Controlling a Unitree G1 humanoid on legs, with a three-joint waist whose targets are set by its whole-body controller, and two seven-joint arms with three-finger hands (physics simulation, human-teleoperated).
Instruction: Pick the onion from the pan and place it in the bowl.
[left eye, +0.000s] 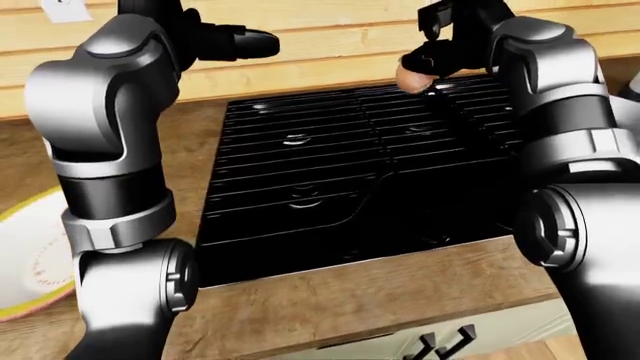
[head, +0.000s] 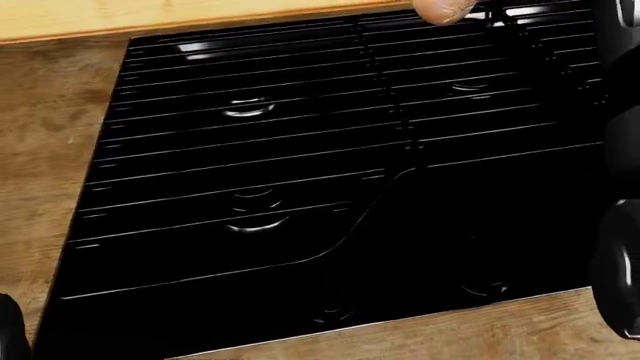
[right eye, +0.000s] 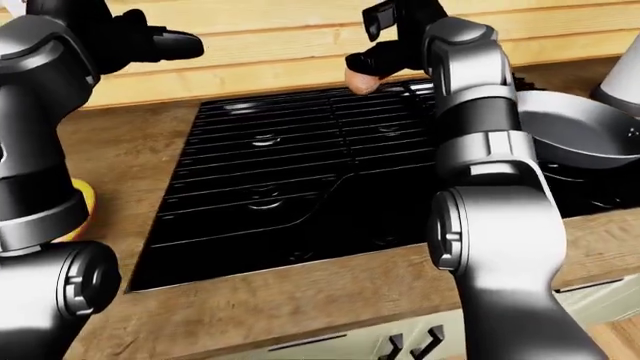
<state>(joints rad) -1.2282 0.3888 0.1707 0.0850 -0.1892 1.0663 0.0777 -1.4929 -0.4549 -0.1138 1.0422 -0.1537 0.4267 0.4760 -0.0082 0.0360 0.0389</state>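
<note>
Mid-carry, by the look of it: onion (left eye: 410, 75) out of the pan (right eye: 575, 139) and held aloft in the right robot hand (left eye: 432, 58), dark fingers closed about its upper side, only the pale brown underside peeking out below them. Seen in the left-eye view above the top edge of the black stove (left eye: 350, 180), toward its right half, clear of the grates. Visible too in the head view as a small brown lump at the very top, over the stove's upper rim.

Pan empty and grey, resting on the stove's right side in the right-eye view, partly hidden behind the right forearm.

Left robot hand (left eye: 240, 43) raised beyond the stove's upper left corner, against the wooden wall; fingers mostly hidden by the arm, so open or closed cannot be told. Nothing seen in it.

Bowl (left eye: 25, 259) on the wooden tabletop (left eye: 380, 289), well to the left of the stove in the left-eye view: white inside, yellow rim, largely blocked by the left arm.

Step in hand, as judged: transport, with placing yet to come. Next move calls for a long sweep leftward across the whole stove, probably with a waist turn, keeping the grip firm and avoiding the raised left arm, then lowering over the bowl before release.
</note>
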